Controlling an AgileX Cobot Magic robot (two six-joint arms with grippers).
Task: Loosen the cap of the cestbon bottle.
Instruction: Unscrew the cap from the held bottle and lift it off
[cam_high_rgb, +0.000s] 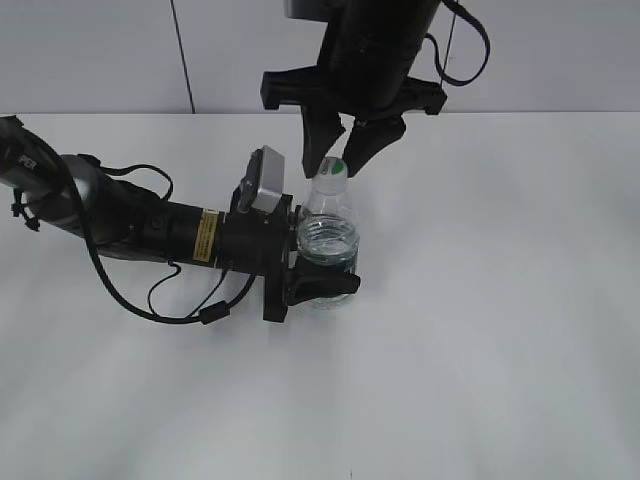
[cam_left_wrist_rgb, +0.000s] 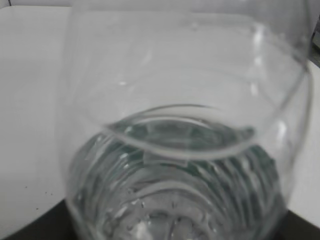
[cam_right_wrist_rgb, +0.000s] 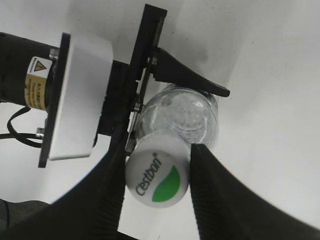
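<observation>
Right end effector (cam_right_wrist_rgb: 156, 175) straddling cap (cam_right_wrist_rgb: 157, 173)

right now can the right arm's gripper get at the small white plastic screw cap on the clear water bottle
Probably yes. The right gripper already straddles the small white plastic screw cap, one black finger on each side, nothing between them. The left gripper clamps the clear plastic water bottle lower down, well below the cap.

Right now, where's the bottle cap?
The cap sits atop the bottle at the exterior view's centre, between the right end effector's fingers.
</observation>
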